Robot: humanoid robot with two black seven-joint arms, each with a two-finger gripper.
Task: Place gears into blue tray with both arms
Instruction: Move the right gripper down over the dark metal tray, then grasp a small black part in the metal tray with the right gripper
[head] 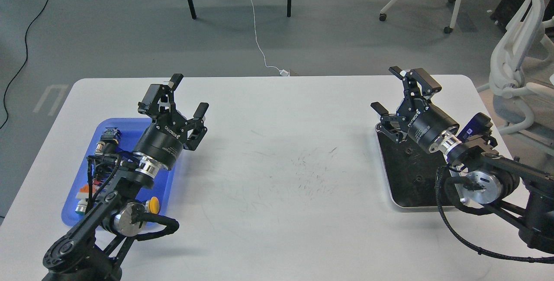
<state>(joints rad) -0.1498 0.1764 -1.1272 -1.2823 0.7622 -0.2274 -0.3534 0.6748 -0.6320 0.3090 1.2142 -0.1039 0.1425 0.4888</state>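
Note:
The blue tray (169, 175) lies at the table's left, partly hidden under my left arm. It holds coloured push-buttons, among them a yellow-capped one (152, 204). My left gripper (187, 98) hangs open and empty above the tray's far right corner. On the right, my right gripper (399, 92) is open and empty above the far edge of a silver-rimmed black tray (404, 185). Two small dark gears (418, 180) show faintly on its black surface, one near the middle and another (407, 151) closer to the gripper. Black on black, their teeth are hard to make out.
The white table (285, 177) has faint scuff marks in its middle. A white office chair (517, 69) stands close to the table's right far corner. Black table legs and cables are on the floor beyond the far edge.

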